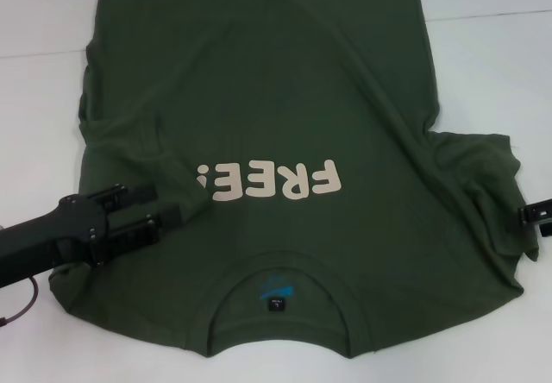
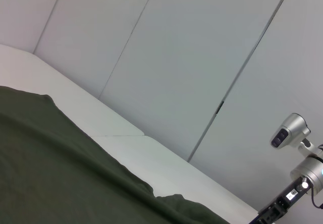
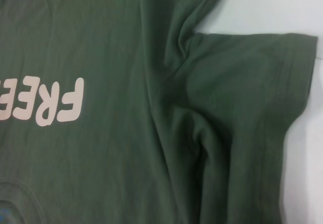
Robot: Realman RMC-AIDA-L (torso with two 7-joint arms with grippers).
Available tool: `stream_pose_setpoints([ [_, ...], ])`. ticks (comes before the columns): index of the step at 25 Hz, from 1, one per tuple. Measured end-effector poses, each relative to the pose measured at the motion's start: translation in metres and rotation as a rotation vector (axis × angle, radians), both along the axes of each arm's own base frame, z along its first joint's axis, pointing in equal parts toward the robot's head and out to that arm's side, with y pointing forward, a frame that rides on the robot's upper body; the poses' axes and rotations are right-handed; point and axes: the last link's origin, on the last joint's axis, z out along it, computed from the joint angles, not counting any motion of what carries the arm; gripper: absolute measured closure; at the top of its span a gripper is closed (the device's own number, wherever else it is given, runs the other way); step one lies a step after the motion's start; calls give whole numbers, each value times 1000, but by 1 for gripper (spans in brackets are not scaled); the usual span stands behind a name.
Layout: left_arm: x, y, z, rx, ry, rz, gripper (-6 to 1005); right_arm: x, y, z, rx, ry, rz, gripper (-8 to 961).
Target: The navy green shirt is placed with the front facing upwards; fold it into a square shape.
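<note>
Reaching in from the lower left of the head view, my left end effector (image 1: 185,202) lies low over the navy green shirt (image 1: 285,98), its two black fingers (image 1: 138,195) wide apart with the left sleeve cloth below them; they do not pinch it. The white desk (image 1: 43,21) carries the shirt, which spreads across most of the frame, front up, collar (image 1: 280,310) toward the lower edge and the cream "FREE!" lettering (image 1: 269,182) upside down at centre. The left sleeve is bunched up below my fingers and partly hidden by them. In my left wrist view the shirt fills the lower left, with pale wall panels (image 2: 192,67) behind the desk. At the right edge of the head view only a sliver of my right end effector (image 1: 536,215) shows, just beside the right sleeve (image 1: 483,176); all but its fingers is cut off. My right wrist view shows that sleeve lying wrinkled on the desk.
</note>
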Motion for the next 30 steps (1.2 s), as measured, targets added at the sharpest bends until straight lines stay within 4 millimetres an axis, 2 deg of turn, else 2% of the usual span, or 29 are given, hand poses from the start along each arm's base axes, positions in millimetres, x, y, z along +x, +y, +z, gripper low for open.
stream_pose_setpoints([
  [15,1,1,0,3,-4,-1,280,-1,1,-4,-11,10,-3,101],
  [21,2,2,2,12,-11,-2,280,-4,2,-1,1,24,2,298],
  [26,2,2,3,18,-17,-2,280,-5,4,1,5,26,9,549],
  [30,2,2,3,18,-16,-3,280,-7,6,1,-1,26,15,654],
])
